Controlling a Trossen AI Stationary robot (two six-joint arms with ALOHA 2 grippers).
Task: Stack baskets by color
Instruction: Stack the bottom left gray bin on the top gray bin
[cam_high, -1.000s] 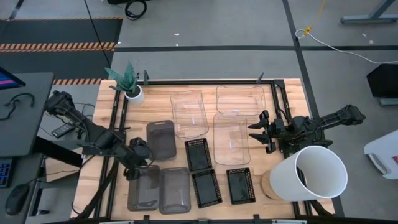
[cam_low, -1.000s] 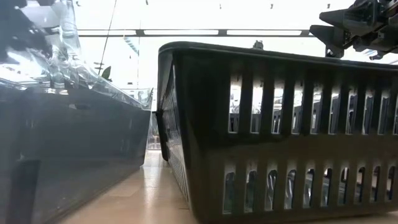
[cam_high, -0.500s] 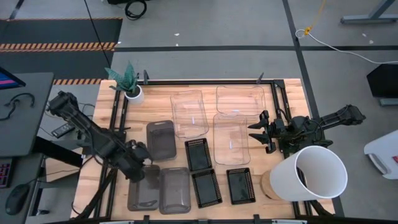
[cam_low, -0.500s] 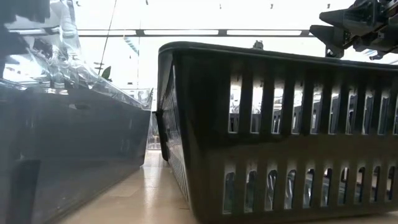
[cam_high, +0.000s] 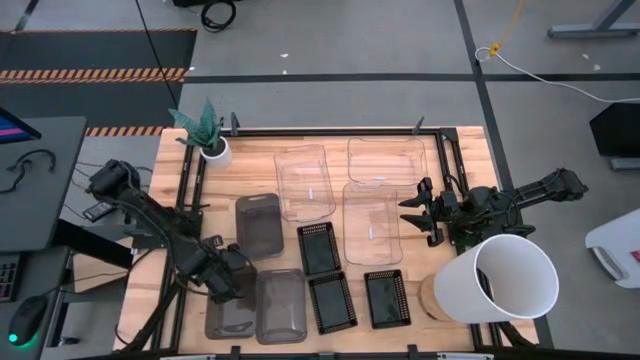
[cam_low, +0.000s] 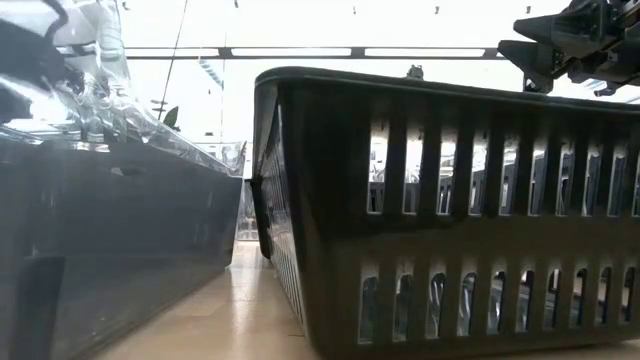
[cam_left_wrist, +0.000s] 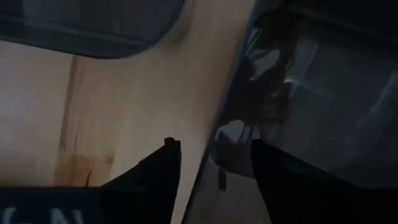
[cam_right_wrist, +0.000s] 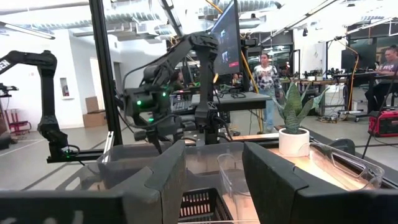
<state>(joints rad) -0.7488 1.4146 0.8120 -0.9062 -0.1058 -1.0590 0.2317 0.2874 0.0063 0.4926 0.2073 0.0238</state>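
Three smoky grey baskets: one (cam_high: 259, 223) at mid-left, two side by side at the near left (cam_high: 230, 308) (cam_high: 281, 305). Three black perforated trays (cam_high: 318, 247) (cam_high: 331, 301) (cam_high: 387, 297) lie in the middle. Three clear baskets (cam_high: 303, 182) (cam_high: 385, 160) (cam_high: 371, 222) sit toward the far side. My left gripper (cam_left_wrist: 214, 149) (cam_high: 228, 283) points down, open, over the far end wall (cam_left_wrist: 219, 134) of the nearest-left grey basket, one finger over the wood outside and one over the inside. My right gripper (cam_high: 410, 212) (cam_right_wrist: 214, 163) hovers open and level beside the clear basket at mid-right.
A big white cylinder stands upright at the near right, just by my right arm. A small white plant pot (cam_high: 212, 150) stands at the far left corner. Black frame rails (cam_high: 190, 200) run along the table's left side.
My left gripper has moved toward the table's near edge and come down, from beside the mid-left grey basket to the far end of the nearest-left grey basket, tipping more steeply downward. The baskets have stayed where they were.
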